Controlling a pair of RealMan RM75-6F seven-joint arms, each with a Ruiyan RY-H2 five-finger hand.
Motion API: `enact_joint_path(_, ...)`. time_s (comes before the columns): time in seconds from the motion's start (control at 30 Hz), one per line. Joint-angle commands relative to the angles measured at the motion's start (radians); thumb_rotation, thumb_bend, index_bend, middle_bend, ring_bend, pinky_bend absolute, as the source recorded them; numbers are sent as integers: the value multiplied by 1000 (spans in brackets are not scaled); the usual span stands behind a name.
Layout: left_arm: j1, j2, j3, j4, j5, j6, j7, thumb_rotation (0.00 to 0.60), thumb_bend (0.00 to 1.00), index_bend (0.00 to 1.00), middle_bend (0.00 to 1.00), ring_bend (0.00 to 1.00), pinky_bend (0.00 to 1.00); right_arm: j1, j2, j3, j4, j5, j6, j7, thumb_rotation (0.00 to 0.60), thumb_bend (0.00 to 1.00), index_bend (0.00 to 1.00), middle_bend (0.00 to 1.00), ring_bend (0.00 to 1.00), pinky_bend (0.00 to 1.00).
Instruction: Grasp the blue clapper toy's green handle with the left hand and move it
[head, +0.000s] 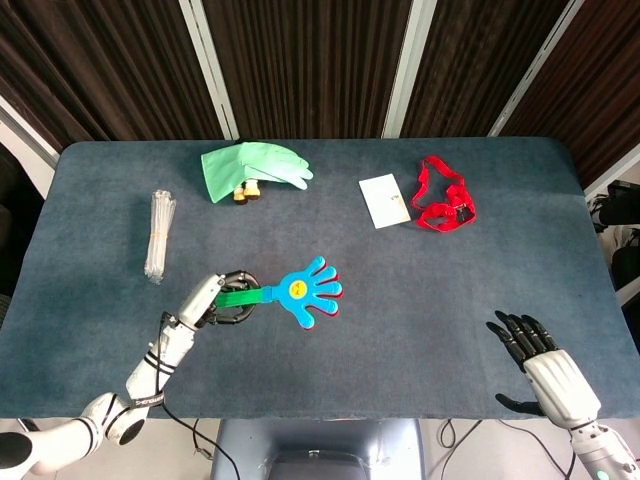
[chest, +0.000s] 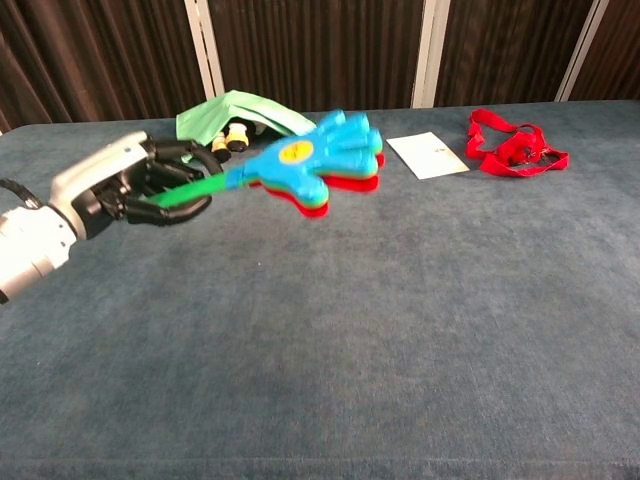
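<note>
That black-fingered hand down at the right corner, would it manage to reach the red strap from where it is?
Probably yes. The right hand is open and holds nothing, and only bare table lies between it and the red strap, though the strap sits far across, so the arm must stretch.
</note>
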Motion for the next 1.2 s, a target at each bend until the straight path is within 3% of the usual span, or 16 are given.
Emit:
enact_joint_path(0.03, -13, -96, 53, 148, 40, -23, 15, 600, 803, 994, 867, 680, 1000, 1, 3, 1, 1, 1, 1, 7, 600, 158, 0, 0, 0, 0)
enact_joint_path(0.2, -38, -17, -34, 37, 27, 92, -75, 600, 798, 993, 867, 680, 1000, 2, 9, 2, 2, 1, 5, 20, 600, 157, 0, 0, 0, 0)
enact_joint_path(0.4, -20, 177, -172, -262, -62, 173, -265, 600, 797, 993, 866, 680, 1000, -1, 13, -1, 1, -8, 14, 25, 600, 158, 0, 0, 0, 0)
enact_joint_path(0.47, -8, 204, -191, -297, -81, 183, -294, 600, 796, 993, 866, 680, 1000, 0, 12, -1, 0, -6, 11, 26, 600, 158, 0, 0, 0, 0)
enact_joint_path(0.57, 3, 212, -170, -294, -85, 158, -278, 600, 796, 994, 866, 680, 1000, 3, 6, 1, 2, -5, 7, 21, 600, 158, 0, 0, 0, 0)
enact_joint_path(0.7, -1, 159, -95, -205, -67, 81, -208, 600, 796, 993, 866, 680, 1000, 3, 1, -2, 1, -9, 2, 13, 600, 158, 0, 0, 0, 0)
enact_joint_path(0.93, -7, -44, 52, 115, 22, -5, -36, 600, 797, 993, 866, 680, 1000, 1, 1, -2, -1, -7, 4, 9, 600, 158, 0, 0, 0, 0)
enact_joint_path(1.03, -18, -88, 67, 191, 39, -14, -37, 600, 798, 994, 866, 680, 1000, 2, 4, -2, 0, -7, 4, 14, 600, 158, 0, 0, 0, 0)
enact_joint_path(1.2, -28, -99, 55, 228, 46, 28, -46, 600, 796, 994, 866, 680, 1000, 1, 9, -1, 0, -5, 9, 22, 600, 157, 0, 0, 0, 0)
